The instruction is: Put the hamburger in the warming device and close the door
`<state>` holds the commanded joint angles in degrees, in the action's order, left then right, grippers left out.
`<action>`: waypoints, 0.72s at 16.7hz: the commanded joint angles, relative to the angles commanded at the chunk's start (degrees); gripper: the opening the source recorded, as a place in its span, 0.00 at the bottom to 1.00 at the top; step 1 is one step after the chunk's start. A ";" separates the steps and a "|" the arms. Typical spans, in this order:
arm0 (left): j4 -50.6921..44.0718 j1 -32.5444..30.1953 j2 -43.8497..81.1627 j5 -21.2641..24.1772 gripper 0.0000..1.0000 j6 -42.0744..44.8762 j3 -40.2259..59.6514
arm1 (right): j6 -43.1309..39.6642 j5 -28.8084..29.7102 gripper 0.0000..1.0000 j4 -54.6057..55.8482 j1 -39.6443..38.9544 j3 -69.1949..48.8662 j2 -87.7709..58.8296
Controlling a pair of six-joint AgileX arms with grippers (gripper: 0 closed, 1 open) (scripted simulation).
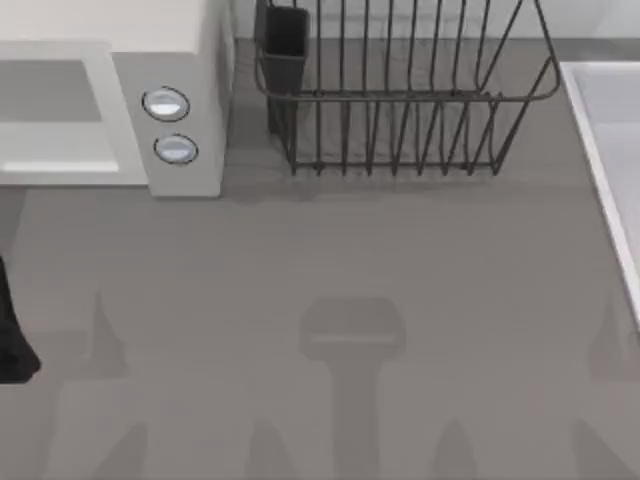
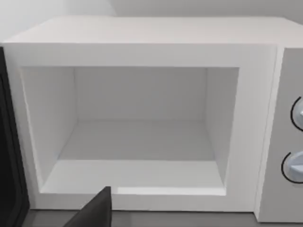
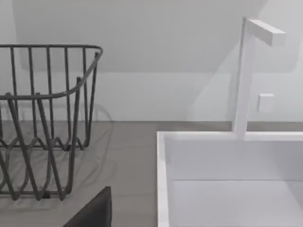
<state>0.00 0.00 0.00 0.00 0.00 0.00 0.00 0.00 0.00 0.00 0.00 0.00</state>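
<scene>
From above, the warming device [image 1: 185,60] sits at the far left of the grey surface [image 1: 330,260], its two round knobs [image 1: 165,104] stacked on the panel facing the near side, with the cavity opening to the left of them; just right of it, apart by a narrow gap, stands a dark wire dish rack [image 1: 400,90] with a dark cutlery cup [image 1: 284,45] hung at its left end; at the right edge lies the white rim of a sink [image 1: 600,150]; a dark piece of the left arm [image 1: 12,330] juts in at the left edge, near the front of the appliance; the middle of the surface lies bare but for shadows.

In the left wrist view the appliance faces the camera with its cavity [image 2: 137,137] open and nothing inside it; the door [image 2: 8,156] is a dark edge swung out at one side; a dark fingertip of the left hand [image 2: 94,213] pokes in low; whether that hand is spread or pressed together I cannot tell.

In the right wrist view the rack stands beside the sink basin, a white faucet [image 3: 246,71] rising behind it; a dark tip of the right hand [image 3: 94,210] shows low; its state I cannot tell.

Where the hamburger is I cannot tell.
</scene>
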 joint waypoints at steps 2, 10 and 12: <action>0.00 0.00 0.00 0.00 1.00 0.00 0.00 | 0.00 0.00 1.00 0.00 0.00 0.00 0.00; -12.72 2.07 21.22 0.28 1.00 5.05 14.32 | 0.00 0.00 1.00 0.00 0.00 0.00 0.00; -18.09 3.00 31.93 0.37 1.00 7.24 20.65 | 0.00 0.00 1.00 0.00 0.00 0.00 0.00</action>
<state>-18.09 3.00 31.93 0.37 7.24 20.65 0.00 0.00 0.00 0.00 0.00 0.00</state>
